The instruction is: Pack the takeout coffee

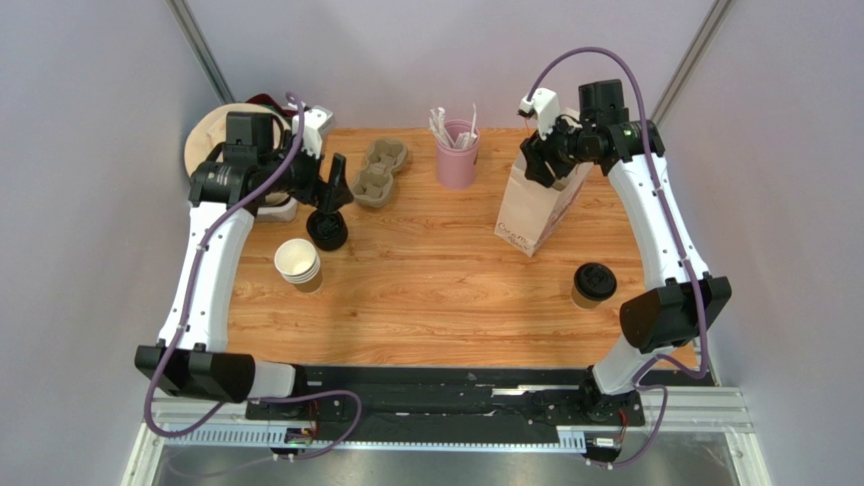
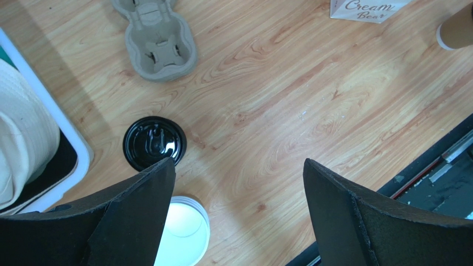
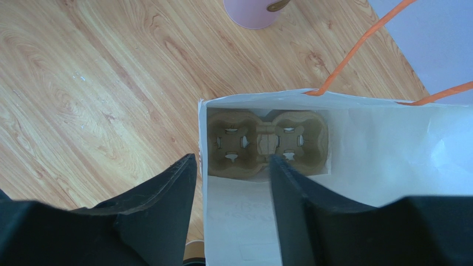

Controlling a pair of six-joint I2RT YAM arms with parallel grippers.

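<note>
We see a wood-grain worktop [image 1: 446, 294] boxed in by pale lilac walls [image 1: 426, 51] on three sides, evenly lit.

Heads up: in your left wrist view the takeout coffee [image 2: 459, 25] gets chopped off at the 2 o'clock corner. The stack of cups [image 2: 186, 230] at 6 o'clock sits half behind one of the left fingers [image 2: 127, 221]. Right wrist view: the pink cup [image 3: 252, 12] is cut at 12 o'clock, and the bag [image 3: 388, 166] runs off at 3.
</note>
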